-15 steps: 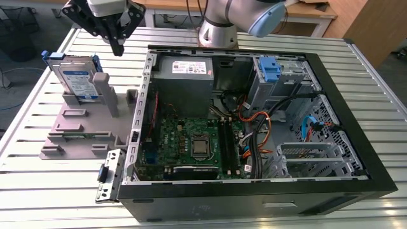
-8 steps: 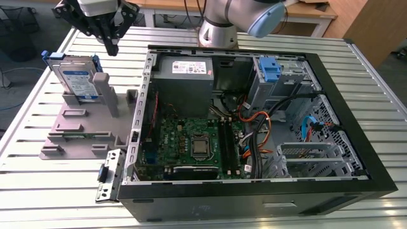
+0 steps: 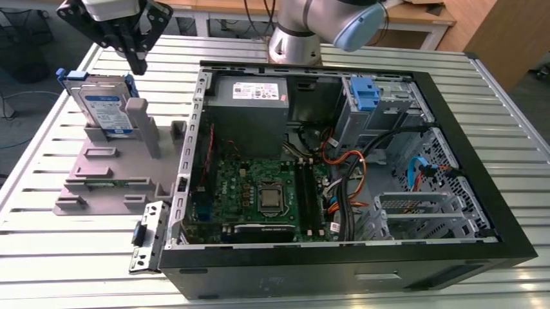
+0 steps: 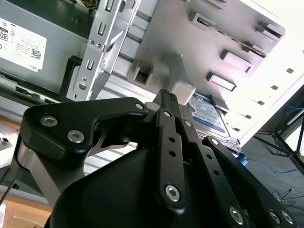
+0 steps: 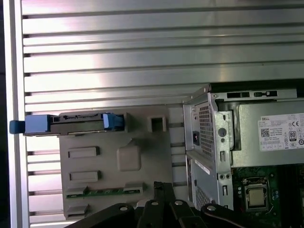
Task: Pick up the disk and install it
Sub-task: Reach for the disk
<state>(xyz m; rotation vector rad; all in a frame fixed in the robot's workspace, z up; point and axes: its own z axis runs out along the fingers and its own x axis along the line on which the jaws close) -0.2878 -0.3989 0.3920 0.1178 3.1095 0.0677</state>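
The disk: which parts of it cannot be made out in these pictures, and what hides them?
- Exterior view: the disk stands in the grey holder, which hides its bottom edge; the holder's post covers one lower corner.
- Second wrist view: the gripper covers part of the disk; part of the label shows.
- First wrist view: the disk is seen edge-on, so its face is hidden.

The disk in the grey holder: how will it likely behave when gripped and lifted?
The disk is a metal slab, so probably stiff and heavy for its size. It stands on edge in the grey holder, so a sideways push might tip or jam it. Its blue carrier is plastic and may flex if pinched.
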